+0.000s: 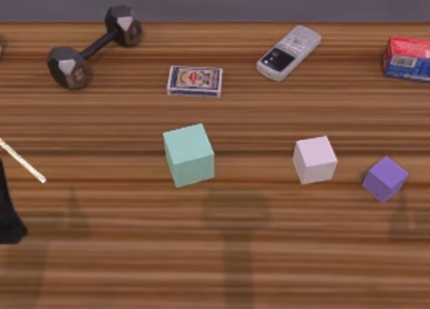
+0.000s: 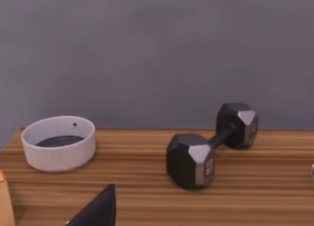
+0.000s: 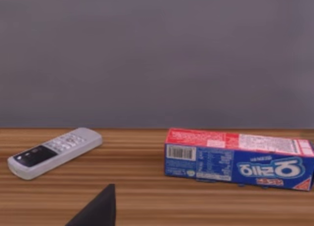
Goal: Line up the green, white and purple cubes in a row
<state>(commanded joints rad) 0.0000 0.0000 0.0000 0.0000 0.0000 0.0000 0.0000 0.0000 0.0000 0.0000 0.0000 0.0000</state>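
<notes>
Three plain matte cubes sit on my wooden worktop (image 1: 101, 269), none touching another. The green cube (image 1: 189, 155) is the largest, pale mint, a little left of centre and turned slightly askew. The white cube (image 1: 314, 160) is mid-sized, off-white, well to the right of the green one. The purple cube (image 1: 385, 179) is the smallest, violet, near the white one on its right and a bit closer to the near edge, rotated so a corner points forward. They already form a loose, uneven row across the middle.

Along the far edge lie a black dumbbell (image 1: 93, 46) at the left, a flat patterned card box (image 1: 195, 80), a grey remote control (image 1: 288, 52), and at the far right a red and blue carton (image 3: 239, 158). The carton carries large white Korean lettering on blue and a barcode panel; the small print is too fine to read. The dumbbell's heads bear a number I cannot make out. A white round bowl (image 2: 59, 143) with a dark inside stands near the dumbbell in my left wrist view.

My left arm (image 1: 9, 211) shows only as a dark shape at the left edge of the top view; my right arm is out of that view. Each wrist view shows just one dark tip of a claw, so I cannot tell whether either claw is open or closed. Neither touches any cube.
</notes>
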